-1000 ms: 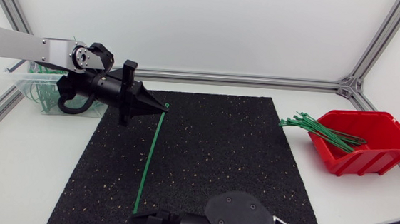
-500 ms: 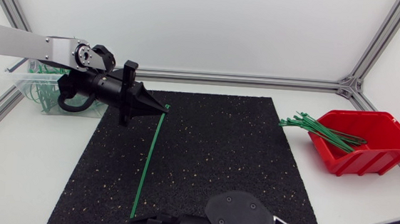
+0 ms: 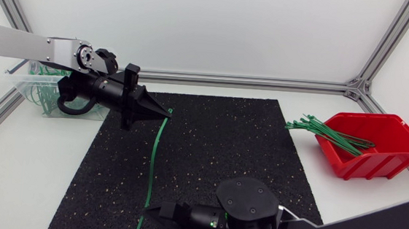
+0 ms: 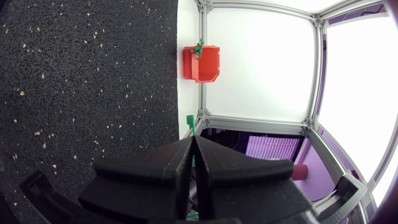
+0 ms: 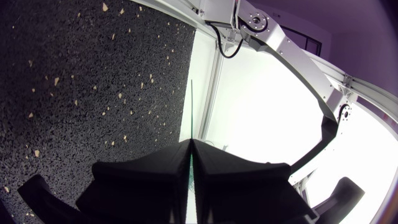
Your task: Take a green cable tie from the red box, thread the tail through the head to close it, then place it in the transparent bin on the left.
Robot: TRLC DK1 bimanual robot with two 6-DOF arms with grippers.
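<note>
Holding green cable tie (image 3: 151, 161) — left pincer (image 3: 169, 112), right pincer (image 3: 146, 211)

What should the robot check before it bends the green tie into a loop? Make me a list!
1. Left gripper pinches one end of the cable tie: ok.
2. Right gripper pinches the other end: ok.
3. Nothing lies on the black mat in the tie's way: ok.
4. Tail threaded through the head: not ok, the two ends are far apart.
5. Which end is the head: the one in the left gripper.
6. Transparent bin stands ready beside the left arm: ok.
</note>
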